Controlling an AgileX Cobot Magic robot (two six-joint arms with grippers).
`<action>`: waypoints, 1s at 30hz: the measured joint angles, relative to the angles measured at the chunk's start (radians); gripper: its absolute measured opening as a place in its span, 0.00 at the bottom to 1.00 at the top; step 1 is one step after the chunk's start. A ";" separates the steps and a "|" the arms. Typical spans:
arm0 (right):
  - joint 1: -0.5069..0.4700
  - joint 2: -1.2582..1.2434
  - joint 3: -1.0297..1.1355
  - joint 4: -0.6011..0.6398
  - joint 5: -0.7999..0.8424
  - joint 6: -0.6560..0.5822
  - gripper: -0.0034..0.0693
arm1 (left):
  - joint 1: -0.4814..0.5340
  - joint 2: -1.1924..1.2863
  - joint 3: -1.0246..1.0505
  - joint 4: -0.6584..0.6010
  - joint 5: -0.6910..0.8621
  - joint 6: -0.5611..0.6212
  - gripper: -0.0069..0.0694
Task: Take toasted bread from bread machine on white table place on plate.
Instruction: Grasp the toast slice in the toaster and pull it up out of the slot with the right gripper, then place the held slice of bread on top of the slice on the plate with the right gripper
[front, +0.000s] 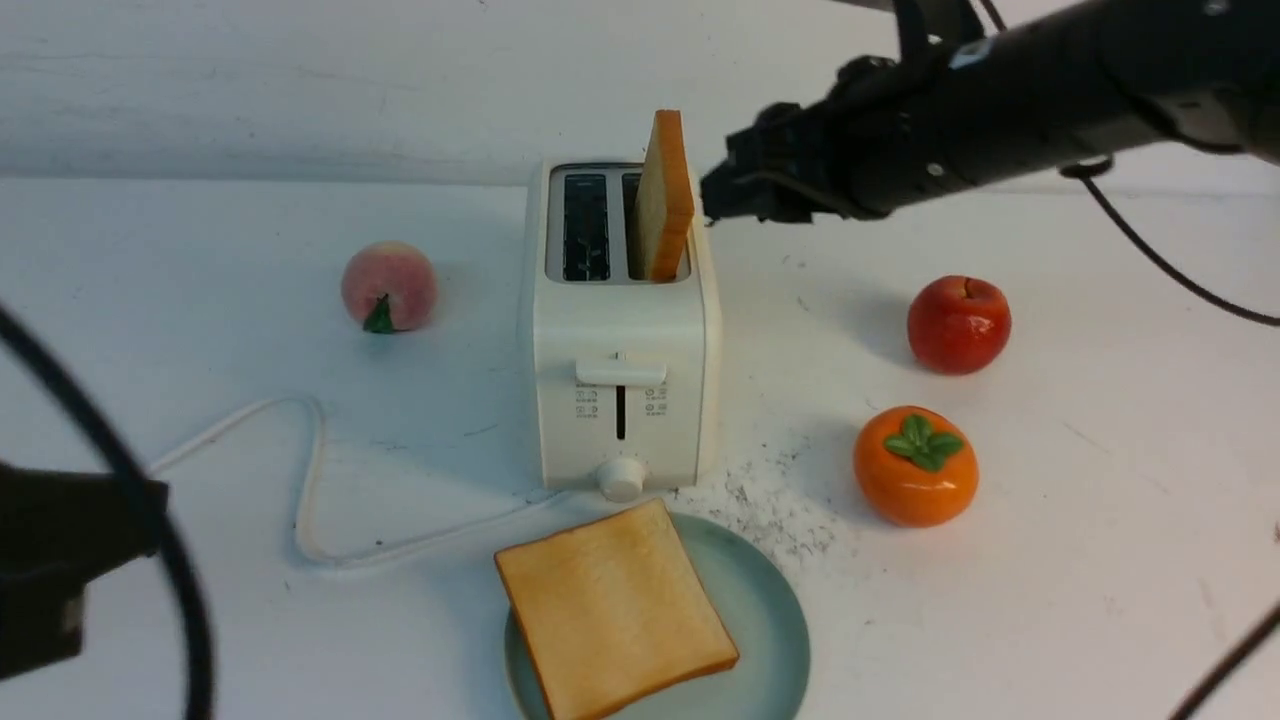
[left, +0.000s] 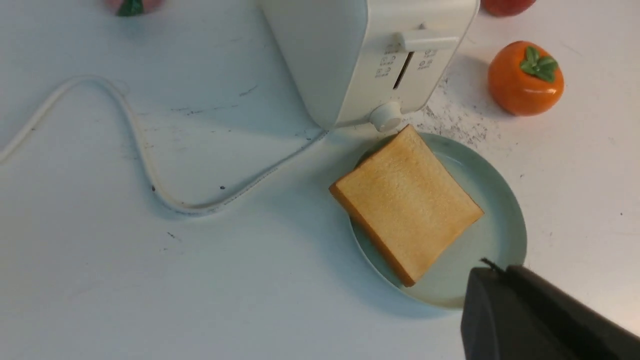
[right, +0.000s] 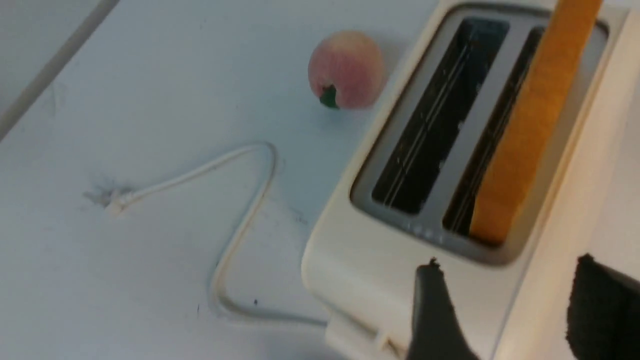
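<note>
On the white table (front: 1100, 500), bread machine (front: 620, 400) sits behind plate (front: 770, 620) carrying one flat slice (front: 615, 610); second toasted bread (front: 665, 195) stands edge-up in the right slot (front: 632, 215), broad faces sideways, just left of the right gripper (front: 712, 198), the nearer arm, fingers parted and empty; left gripper (left: 495, 285) shut, farther off.

A white wall (front: 300, 80), faintly streaked, rises behind the desk (front: 1100, 600); the desk is white, matte and scuffed, with a patch of dark specks (front: 775, 510); soft, even light casts faint shadows.
</note>
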 joint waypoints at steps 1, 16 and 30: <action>0.001 0.051 -0.056 0.000 -0.007 0.000 0.63 | 0.000 -0.045 0.008 0.006 0.010 -0.008 0.07; 0.002 0.300 -0.249 -0.017 -0.038 0.030 0.39 | 0.000 -0.253 0.014 0.135 0.215 -0.125 0.07; 0.001 -0.123 -0.269 -0.093 0.344 -0.031 0.18 | 0.000 -0.254 0.014 0.202 0.187 -0.128 0.07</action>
